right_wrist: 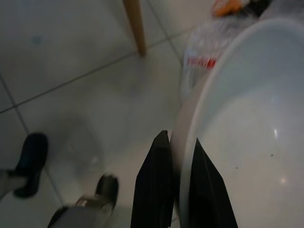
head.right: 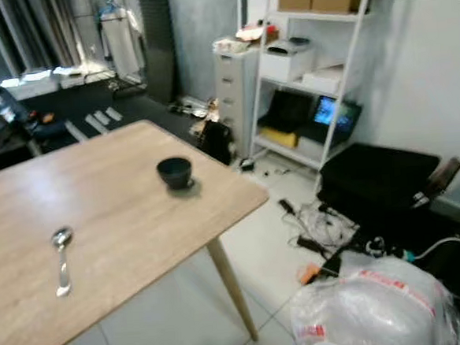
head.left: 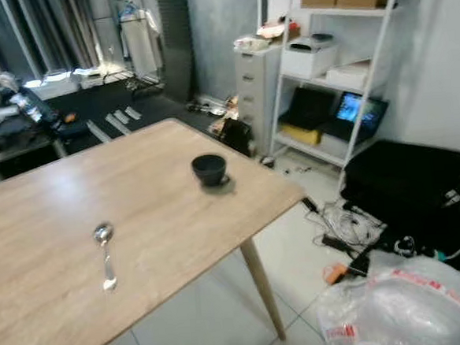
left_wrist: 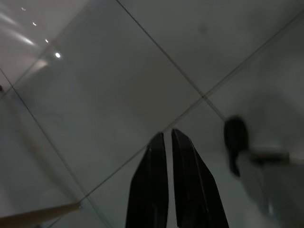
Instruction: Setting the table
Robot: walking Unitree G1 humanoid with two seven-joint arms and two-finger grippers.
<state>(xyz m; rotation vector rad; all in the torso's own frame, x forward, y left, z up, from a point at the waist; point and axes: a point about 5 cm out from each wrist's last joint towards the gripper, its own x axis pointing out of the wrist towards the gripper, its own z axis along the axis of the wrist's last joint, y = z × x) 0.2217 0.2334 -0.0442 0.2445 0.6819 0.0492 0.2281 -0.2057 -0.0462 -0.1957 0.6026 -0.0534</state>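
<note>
Two pieces already sit on the table (head.left: pixel 54 256): a spoon (head.left: pixel 105 256) toward its left half, and a dark cup (head.left: pixel 209 169) to the spoon's right, near the far edge. Below the table, the left end effector (left_wrist: pixel 167 190) hangs narrow and empty over floor tiles. The right end effector (right_wrist: pixel 178 190) pinches what looks like a white plate (right_wrist: pixel 247 142) by its rim, probably to carry it tableward.

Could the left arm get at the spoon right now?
Probably not yet: the left tool hangs low over floor tiles, empty, while the spoon lies on the table, nothing around it.
</note>
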